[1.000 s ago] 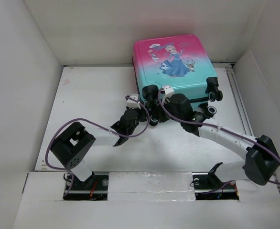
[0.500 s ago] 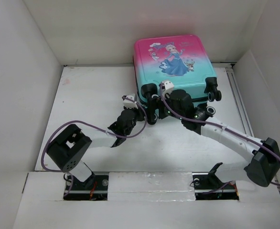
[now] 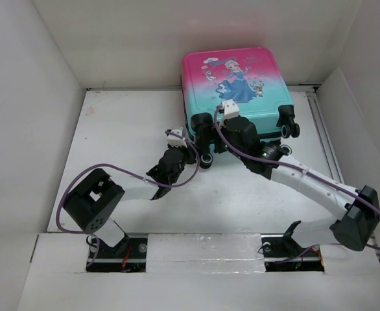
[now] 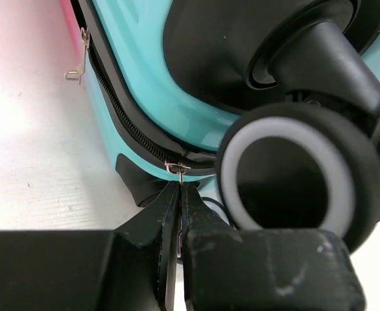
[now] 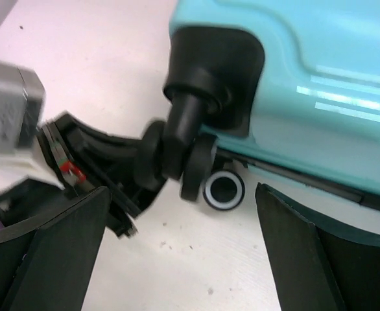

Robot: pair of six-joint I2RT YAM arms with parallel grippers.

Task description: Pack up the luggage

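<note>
Pink-to-teal hard-shell child's suitcase (image 3: 235,78): closed, flat, far centre-right of white counter (image 3: 125,129). Right end effector (image 5: 180,214): just released, jaws now wide, beside near-left black-and-white wheel (image 4: 287,168). Left end effector (image 4: 178,188): closed, pinching metal zipper pull (image 4: 174,168). Zip closing likely the step in hand.

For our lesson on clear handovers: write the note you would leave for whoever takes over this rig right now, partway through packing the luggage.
Left hand: shut on the zipper pull at the near-left corner of the luggage, beside a wheel.
Right hand: open, empty, facing the same wheeled edge.
Luggage: lying flat at the far side of the table, picture side up.
Done: lid down, pull gripped.
Left: run the zip along the seam. What is inside cannot be seen.
</note>
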